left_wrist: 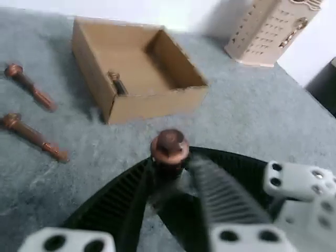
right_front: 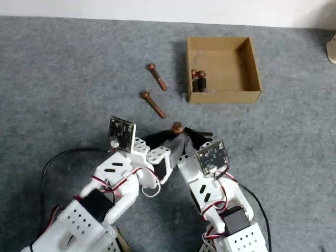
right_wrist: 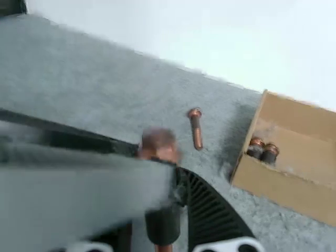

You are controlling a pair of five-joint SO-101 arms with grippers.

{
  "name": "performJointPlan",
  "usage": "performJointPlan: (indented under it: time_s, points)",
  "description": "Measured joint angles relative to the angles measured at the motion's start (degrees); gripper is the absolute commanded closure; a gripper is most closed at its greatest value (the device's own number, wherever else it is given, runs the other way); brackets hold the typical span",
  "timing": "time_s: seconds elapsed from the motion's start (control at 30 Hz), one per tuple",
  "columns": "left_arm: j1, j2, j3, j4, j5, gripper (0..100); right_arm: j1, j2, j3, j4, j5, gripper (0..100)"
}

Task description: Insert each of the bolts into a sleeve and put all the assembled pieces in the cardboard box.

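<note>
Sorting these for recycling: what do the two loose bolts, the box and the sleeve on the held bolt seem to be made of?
The loose bolts: metal, copper-toned with a dull sheen. The box: plain brown cardboard, matte, with folded walls. The sleeve: black and matte, probably plastic or rubber; I can't tell which.

Right arm's jaws — clamped; left arm's — opening

A grey felt-like mat (right_front: 63, 79) covered the desk. A pale, perforated tower-shaped object (left_wrist: 268, 29) stood on it, near the white wall (left_wrist: 157, 10).
</note>
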Motion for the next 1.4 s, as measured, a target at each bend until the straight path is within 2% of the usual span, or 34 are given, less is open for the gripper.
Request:
performJointPlan:
  time_s: [0.07,0.17,0.3,0.47,0.63,0.73,0.87,1.07,1.27,1.4]
  points:
    - [0.0,0.0,0.0,1.0,-0.2,45,0.4,0.1,0.0,0.1,0.0,99.4]
    - [-0.2,0.0,-0.1,3.2,0.4,38,0.1,0.0,0.0,0.0,0.0,99.4]
    - [-3.7,0.3,0.0,5.2,2.6,37,0.7,0.0,0.0,0.0,0.0,99.4]
    - [-12.9,0.9,0.4,7.3,3.7,37,3.1,-0.1,0.1,-0.1,-1.0,99.4]
    - [-23.5,0.9,0.5,13.5,3.6,37,8.2,0.0,0.1,-0.1,-2.5,99.4]
    - [-27.0,0.9,1.7,14.3,3.7,37,8.4,0.0,0.1,-0.1,-2.5,99.4]
    - [-28.0,0.9,5.1,14.3,3.6,37,10.2,0.0,0.1,0.2,-2.5,99.4]
    - [-28.3,0.9,6.2,14.3,3.6,37,11.1,-0.1,0.0,7.7,-2.5,99.4]
    - [-28.3,0.9,7.4,14.3,3.5,37,11.3,0.2,-0.4,8.1,-2.5,99.4]
    - [-28.3,0.9,7.6,14.3,3.5,37,11.4,7.2,-2.4,8.1,-1.1,99.4]
